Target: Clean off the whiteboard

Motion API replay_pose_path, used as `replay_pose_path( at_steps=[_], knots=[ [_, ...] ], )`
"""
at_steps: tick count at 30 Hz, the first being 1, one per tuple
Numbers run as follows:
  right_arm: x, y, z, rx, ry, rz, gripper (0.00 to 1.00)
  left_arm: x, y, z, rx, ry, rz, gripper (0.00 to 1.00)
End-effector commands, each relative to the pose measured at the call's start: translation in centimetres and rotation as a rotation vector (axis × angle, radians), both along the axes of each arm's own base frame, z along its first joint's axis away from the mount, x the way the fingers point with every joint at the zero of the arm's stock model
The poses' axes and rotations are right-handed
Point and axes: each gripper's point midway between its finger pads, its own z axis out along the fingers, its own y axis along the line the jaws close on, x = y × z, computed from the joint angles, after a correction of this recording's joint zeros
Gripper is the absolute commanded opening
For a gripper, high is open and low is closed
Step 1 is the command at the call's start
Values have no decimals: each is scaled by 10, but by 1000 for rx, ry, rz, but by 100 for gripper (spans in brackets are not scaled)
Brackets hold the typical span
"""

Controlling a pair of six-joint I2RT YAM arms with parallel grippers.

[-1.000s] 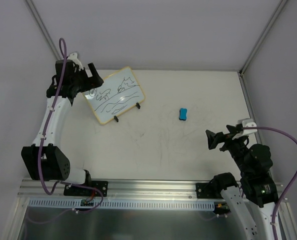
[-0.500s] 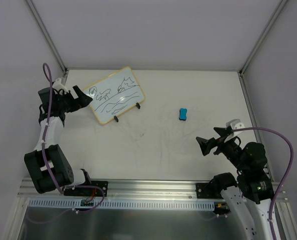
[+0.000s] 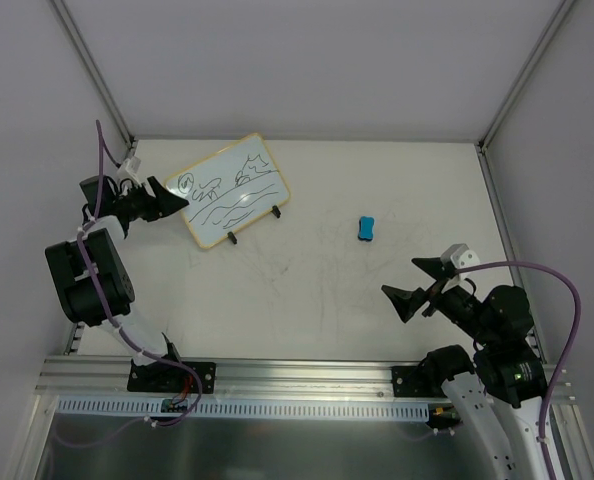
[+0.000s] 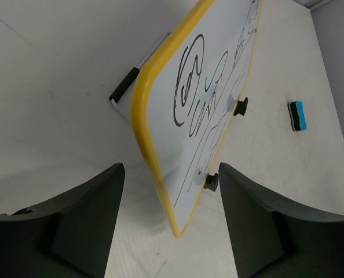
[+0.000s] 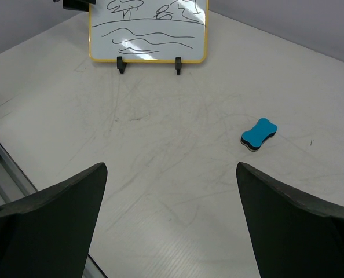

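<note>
Yellow-rimmed board point(image 3: 232, 190) upper left of top view, propped tilted, scribbled | likely light, stiff, slick-faced, easily tipped; hold by the rim point(image 4: 144, 133) | left claw point(image 3: 170, 196) partly open, empty, beside its left corner; right claw point(image 3: 400, 278) wide open, empty, lower right | eraser point(image 3: 366, 228) centre-right

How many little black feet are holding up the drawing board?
2. Both sit on the whiteboard's bottom edge: one foot near its left corner, the other foot near its right corner in the right wrist view. More may hide behind.
</note>
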Motion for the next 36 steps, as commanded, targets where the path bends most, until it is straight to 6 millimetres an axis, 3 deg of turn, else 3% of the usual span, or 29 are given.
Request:
replay_pose_path(
  at_steps=[1,4,8,18,22,23,29,36],
  knots=[
    [-1,7,6,-6,-46,52,99,10,-4,25,18,-158,-131,64],
    [0,8,5,-11,-42,56,99,14,-1,16,0,-146,-145,57],
    [1,10,1,-17,-19,68,99,12,-6,13,-41,-153,-207,38],
    [3,11,0,-21,-7,70,99,11,-12,4,-111,-135,-268,38],
    [3,12,-1,-21,-2,73,99,9,-14,5,-124,-135,-282,26],
    [3,12,-1,-22,-4,72,99,9,-13,5,-126,-133,-281,18],
    [2,12,-1,-21,-7,74,99,6,-16,18,-127,-158,-299,0],
    [0,14,-1,-21,-8,88,99,-1,-19,57,-91,-242,-312,0]
  ],
)
